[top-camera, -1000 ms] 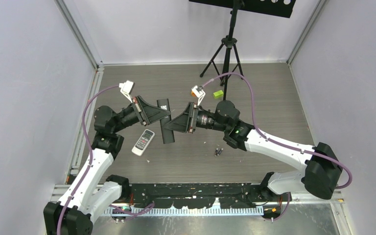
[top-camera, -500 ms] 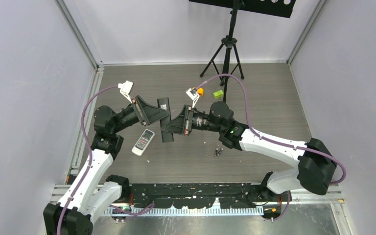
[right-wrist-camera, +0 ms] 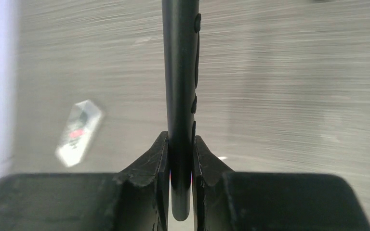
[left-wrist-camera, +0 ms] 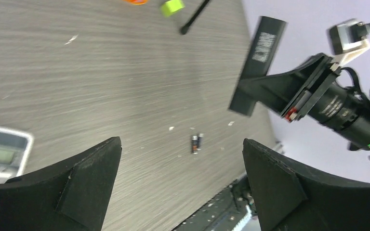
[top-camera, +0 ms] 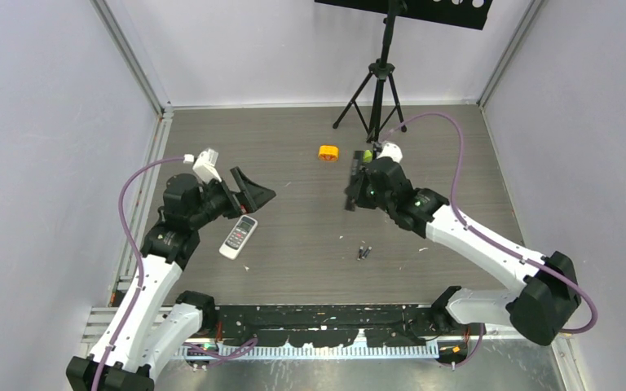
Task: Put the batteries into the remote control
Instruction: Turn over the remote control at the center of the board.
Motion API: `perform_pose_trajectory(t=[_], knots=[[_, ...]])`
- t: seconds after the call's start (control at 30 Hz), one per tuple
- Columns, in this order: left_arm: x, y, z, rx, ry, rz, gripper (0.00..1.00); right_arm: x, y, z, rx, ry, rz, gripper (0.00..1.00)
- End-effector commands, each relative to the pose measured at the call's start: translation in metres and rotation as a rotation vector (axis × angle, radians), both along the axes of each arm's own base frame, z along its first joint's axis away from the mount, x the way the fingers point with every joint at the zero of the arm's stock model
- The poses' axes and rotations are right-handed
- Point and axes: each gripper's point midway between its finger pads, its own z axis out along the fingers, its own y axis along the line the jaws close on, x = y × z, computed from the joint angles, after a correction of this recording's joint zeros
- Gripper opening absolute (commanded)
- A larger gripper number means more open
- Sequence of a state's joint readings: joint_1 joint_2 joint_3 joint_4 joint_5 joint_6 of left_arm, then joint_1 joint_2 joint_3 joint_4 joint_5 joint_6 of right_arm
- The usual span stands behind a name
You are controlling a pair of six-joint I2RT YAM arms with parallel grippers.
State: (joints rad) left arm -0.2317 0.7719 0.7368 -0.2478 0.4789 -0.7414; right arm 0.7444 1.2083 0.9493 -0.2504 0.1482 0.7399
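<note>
black remote (right-wrist-camera: 179, 72), white remote (top-camera: 238, 236), orange block (top-camera: 328, 152), lime green block (left-wrist-camera: 172, 6), grey wood-grain table (top-camera: 293, 171)

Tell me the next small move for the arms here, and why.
Probably draw the left gripper back and lower toward the white remote. Its jaws stand open and empty, the white remote lies loose on the table near it, and the right gripper is clamped on the black remote, so it cannot fetch the white one.
</note>
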Motion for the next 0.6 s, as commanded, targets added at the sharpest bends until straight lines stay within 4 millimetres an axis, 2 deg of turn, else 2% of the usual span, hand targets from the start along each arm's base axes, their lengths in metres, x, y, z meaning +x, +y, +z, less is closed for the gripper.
perform_pose_trajectory(t=[0.0, 0.03, 0.1, 0.27, 0.33, 0.43, 0.57], knots=[[0.005, 0.03, -0.025, 0.171, 0.053, 0.133, 1.0, 0.019, -0.131, -0.049, -0.577, 0.075, -0.293, 0.0], [0.005, 0.035, -0.032, 0.193, 0.079, 0.157, 0.99, 0.022, -0.153, -0.056, -0.631, 0.107, -0.34, 0.0], [0.006, 0.045, -0.042, 0.238, 0.112, 0.204, 1.0, 0.026, -0.185, -0.068, -0.705, 0.17, -0.408, 0.0], [0.007, 0.063, -0.058, 0.314, 0.158, 0.282, 1.0, 0.025, -0.247, -0.101, -0.921, 0.31, -0.592, 0.0], [0.007, 0.065, -0.064, 0.327, 0.176, 0.292, 1.0, 0.026, -0.253, -0.115, -0.966, 0.366, -0.605, 0.0], [0.007, 0.068, -0.071, 0.339, 0.196, 0.302, 1.0, 0.029, -0.25, -0.143, -1.027, 0.445, -0.571, 0.0], [0.007, 0.07, -0.078, 0.344, 0.211, 0.315, 1.0, 0.034, -0.248, -0.154, -1.082, 0.503, -0.542, 0.0]])
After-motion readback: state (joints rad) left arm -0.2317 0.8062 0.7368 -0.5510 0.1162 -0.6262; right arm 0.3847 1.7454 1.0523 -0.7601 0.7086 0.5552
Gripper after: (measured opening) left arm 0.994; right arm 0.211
